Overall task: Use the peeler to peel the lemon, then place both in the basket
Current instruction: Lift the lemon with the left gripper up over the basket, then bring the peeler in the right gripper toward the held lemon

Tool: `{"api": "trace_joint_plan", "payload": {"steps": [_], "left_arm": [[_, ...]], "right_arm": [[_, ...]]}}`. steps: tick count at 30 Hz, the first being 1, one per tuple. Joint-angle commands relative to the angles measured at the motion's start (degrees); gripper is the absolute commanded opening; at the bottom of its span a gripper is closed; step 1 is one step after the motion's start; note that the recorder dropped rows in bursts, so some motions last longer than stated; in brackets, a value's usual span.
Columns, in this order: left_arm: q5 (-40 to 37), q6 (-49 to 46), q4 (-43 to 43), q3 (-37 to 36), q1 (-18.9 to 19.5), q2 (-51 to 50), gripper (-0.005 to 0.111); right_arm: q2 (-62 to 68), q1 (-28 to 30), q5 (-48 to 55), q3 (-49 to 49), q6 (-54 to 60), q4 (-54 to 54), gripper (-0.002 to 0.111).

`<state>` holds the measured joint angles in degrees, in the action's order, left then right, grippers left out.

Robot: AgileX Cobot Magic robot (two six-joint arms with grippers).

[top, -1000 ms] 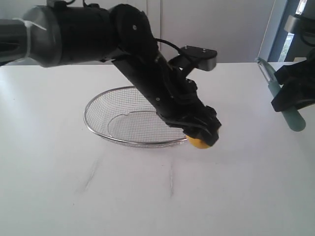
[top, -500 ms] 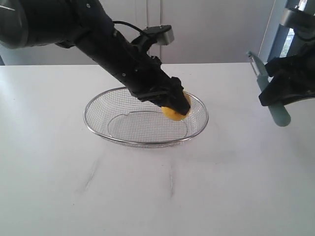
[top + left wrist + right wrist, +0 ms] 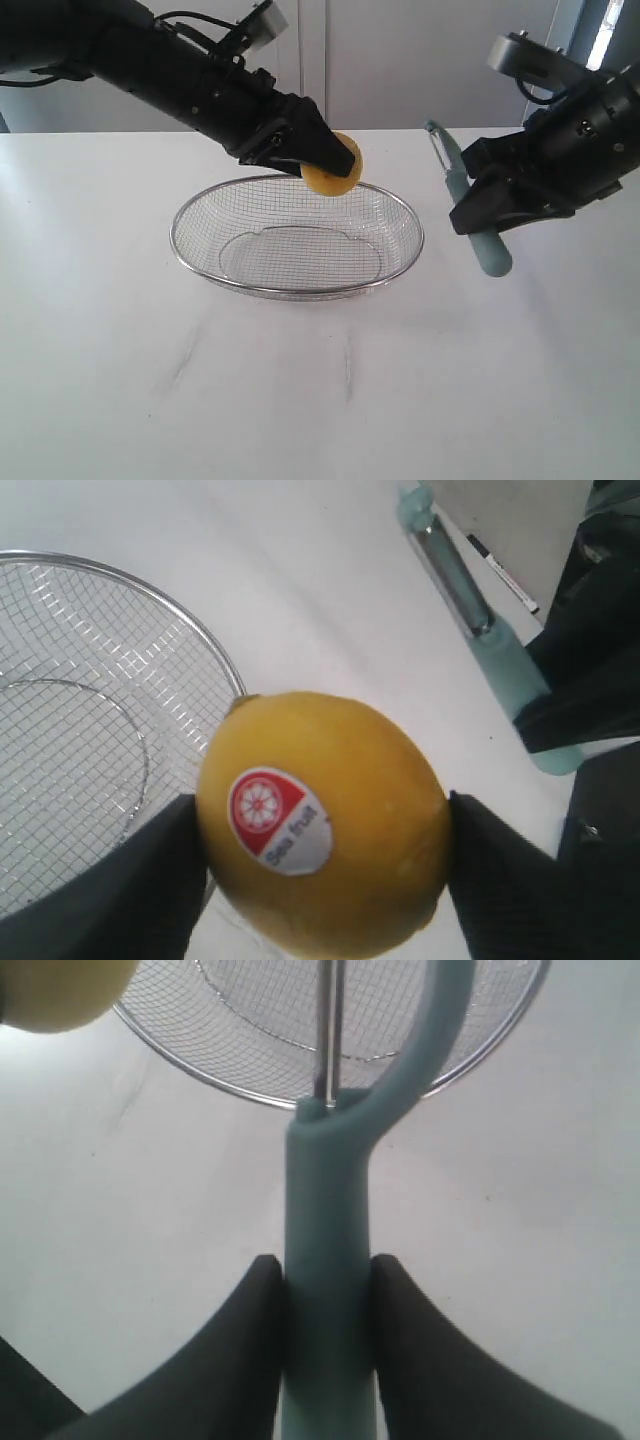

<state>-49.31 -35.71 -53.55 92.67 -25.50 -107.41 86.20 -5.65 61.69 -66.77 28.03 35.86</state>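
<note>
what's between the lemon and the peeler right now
Nothing: the lemon and peeler are parted by open air above the basket rim, clearest in the exterior view.

lemon (image 3: 333,177) above basket (image 3: 296,290) far rim, peeler (image 3: 470,205) right

A white counter (image 3: 100,400) is stretching out beneath the left end effector (image 3: 326,162) and the right end effector (image 3: 478,208), taking soft, even light. Faint grey smudges (image 3: 185,360) are showing on it, nearer the camera than the left end effector. Behind both, pale wall panels (image 3: 400,60) are standing with thin upright seams. Above the right end effector, a blue-grey frame (image 3: 565,50) is edging a bright window strip (image 3: 607,25).
</note>
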Motion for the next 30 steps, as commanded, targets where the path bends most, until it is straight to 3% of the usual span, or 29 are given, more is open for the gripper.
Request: {"api": "trace_joint_plan", "payload": {"steps": [1, 18, 30], "left_arm": [[-3.94, -4.35, -7.42, -1.59, 1.94, 2.09, 0.000], [-5.26, -18.62, -19.68, -18.09, 9.74, 12.94, 0.000], [-5.60, -21.20, -20.11, -21.57, 10.19, 14.45, 0.000]], "right_arm": [[1.11, -2.56, -0.74, 0.88, 0.21, 0.74, 0.000], [6.04, -9.69, -3.54, 1.60, 0.21, 4.64, 0.000], [6.17, -10.47, -3.94, 1.88, 0.21, 5.27, 0.000]]}}
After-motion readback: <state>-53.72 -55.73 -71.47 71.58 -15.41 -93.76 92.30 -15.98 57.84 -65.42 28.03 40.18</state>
